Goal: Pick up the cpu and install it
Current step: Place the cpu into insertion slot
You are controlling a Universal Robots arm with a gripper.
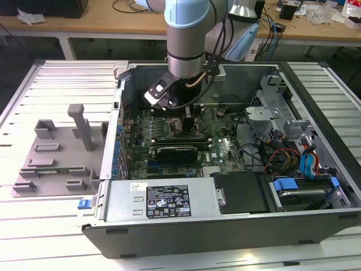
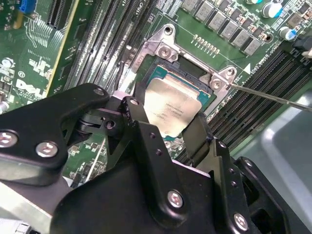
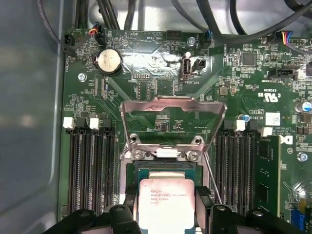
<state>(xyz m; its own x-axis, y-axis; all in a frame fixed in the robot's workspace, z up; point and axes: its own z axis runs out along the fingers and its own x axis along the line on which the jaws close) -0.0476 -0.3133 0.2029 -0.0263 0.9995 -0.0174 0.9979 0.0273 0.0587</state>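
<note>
The gripper point(image 2: 165, 114) is narrowed onto the cpu point(image 2: 175, 105), with its fingers point(image 2: 132, 111) against two opposite edges. The cpu sits centre frame in the second wrist view, at the socket point(image 2: 168, 73). I judge it light, stiff, smooth on top and fragile underneath, so the bare side edges are the place to hold it. There is one cpu, one socket, one raised frame point(image 3: 173, 105), one case point(image 1: 225, 226) and one tray point(image 1: 51, 164), at left in the exterior view.
</note>
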